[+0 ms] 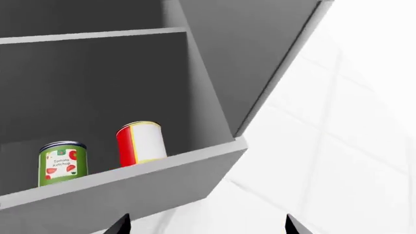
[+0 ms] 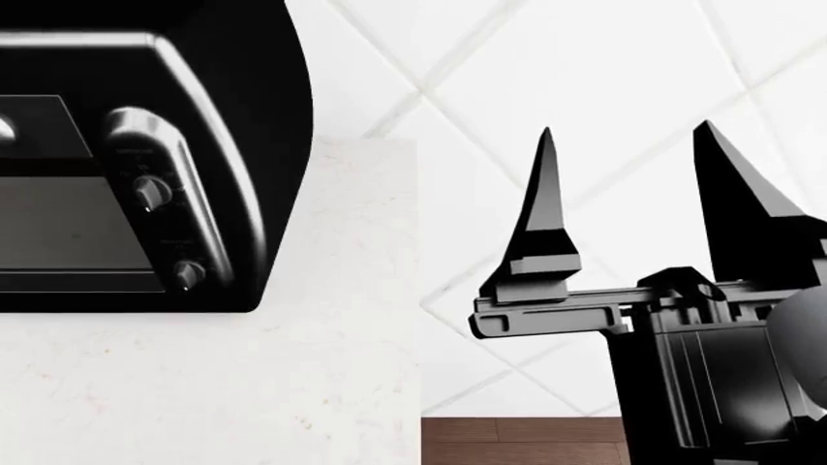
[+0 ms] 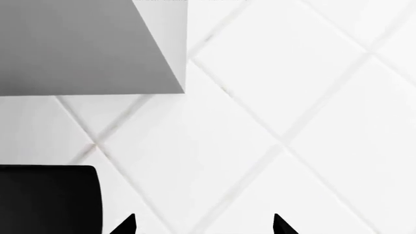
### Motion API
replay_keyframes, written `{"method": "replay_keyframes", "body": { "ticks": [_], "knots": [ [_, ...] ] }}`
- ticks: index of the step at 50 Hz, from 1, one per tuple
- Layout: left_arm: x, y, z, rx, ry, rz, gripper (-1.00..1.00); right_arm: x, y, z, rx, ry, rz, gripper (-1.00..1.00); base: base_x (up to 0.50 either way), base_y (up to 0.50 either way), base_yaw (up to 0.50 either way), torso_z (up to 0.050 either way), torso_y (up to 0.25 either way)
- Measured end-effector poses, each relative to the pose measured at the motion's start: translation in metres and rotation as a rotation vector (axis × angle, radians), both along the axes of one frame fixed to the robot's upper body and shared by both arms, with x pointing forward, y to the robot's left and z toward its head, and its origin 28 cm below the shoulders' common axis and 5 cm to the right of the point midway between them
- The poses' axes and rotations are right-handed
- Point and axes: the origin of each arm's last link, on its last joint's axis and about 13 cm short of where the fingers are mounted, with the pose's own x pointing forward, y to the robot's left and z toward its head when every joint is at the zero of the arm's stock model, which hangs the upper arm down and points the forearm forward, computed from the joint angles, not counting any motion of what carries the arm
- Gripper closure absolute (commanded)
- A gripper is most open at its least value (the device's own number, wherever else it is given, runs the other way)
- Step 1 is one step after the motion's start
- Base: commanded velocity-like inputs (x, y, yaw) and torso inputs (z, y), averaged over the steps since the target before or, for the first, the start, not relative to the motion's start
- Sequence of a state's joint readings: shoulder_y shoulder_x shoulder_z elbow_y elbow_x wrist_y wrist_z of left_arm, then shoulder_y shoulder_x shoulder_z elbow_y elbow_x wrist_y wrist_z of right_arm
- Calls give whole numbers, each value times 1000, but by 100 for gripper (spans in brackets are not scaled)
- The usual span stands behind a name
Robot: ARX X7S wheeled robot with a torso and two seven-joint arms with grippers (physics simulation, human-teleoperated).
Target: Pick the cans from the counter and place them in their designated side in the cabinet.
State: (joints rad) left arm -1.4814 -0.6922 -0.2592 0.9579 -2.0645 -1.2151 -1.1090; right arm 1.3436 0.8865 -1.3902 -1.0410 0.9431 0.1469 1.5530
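Sitting side by side on the cabinet shelf (image 1: 130,178) are the green can (image 1: 62,163) and the red can (image 1: 140,142); both pincers, left (image 1: 206,225) and right (image 2: 630,208), are gaping empty. Any careless sweep near the shelf is risking toppling them

Cabinet (image 1: 215,73) is flat grey inside & out. Green can (image 1: 62,163) has a silver lid + white label w/ red tomato pics; red can (image 1: 140,143) has white panel, yellow stripe. Wall (image 2: 621,87) is white diagonal tile, counter (image 2: 207,387) white speckled, oven (image 2: 142,155) black w/ silver trim, grippers black.
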Motion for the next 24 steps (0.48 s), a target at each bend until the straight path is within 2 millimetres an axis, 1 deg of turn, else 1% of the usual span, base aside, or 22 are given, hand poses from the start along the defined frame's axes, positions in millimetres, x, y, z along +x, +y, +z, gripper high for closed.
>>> {"method": "replay_keyframes", "body": {
  "ticks": [11,24],
  "knots": [
    [-5,-3,-38,-28,31,-13,-100,1,-1,1,-3,-3,10,-100,0,0,0,0,0],
    [-3,-4,-66,-111,102,-8,-100,4,-2,-3,0,4,17,-100,0,0,0,0,0]
  ]
}}
